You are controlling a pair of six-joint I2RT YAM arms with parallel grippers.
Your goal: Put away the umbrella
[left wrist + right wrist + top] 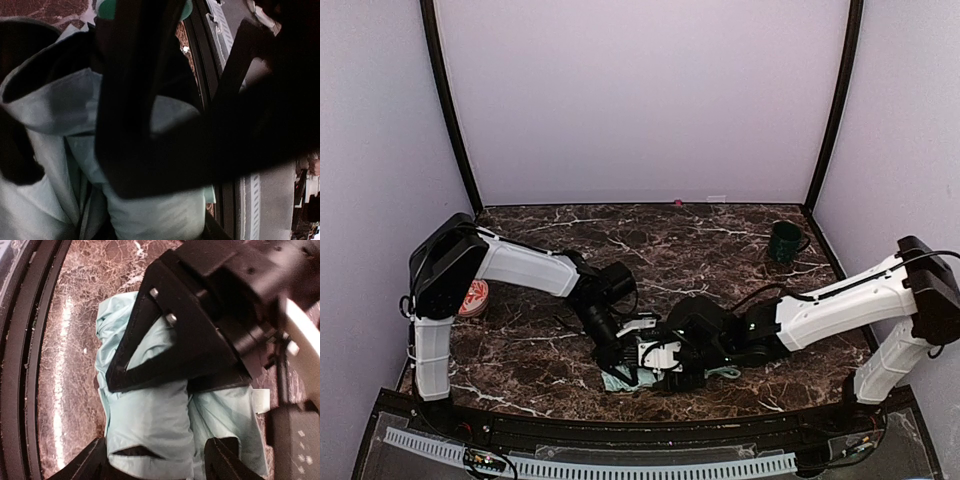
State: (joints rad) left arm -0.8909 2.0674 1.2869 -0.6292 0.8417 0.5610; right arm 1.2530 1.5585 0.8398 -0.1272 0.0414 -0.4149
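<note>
The umbrella [618, 381] lies folded on the dark marble table [540, 350] near its front edge, a bundle of pale mint fabric with black lining showing in the folds. Both grippers meet over it. My left gripper [622, 366] comes in from the left and is shut on the fabric; in the right wrist view one of its black fingers [200, 350] lies across the bundle. My right gripper [155, 466] stands astride the umbrella [150, 420], jaws wide, one finger on each side. The left wrist view is filled with mint cloth [155, 215] behind dark gripper parts.
A dark green mug [783, 242] stands at the back right of the table. A red and white round thing [473, 297] sits at the left edge by the left arm. A black rail [620, 432] runs just in front of the umbrella. Lilac walls close in three sides.
</note>
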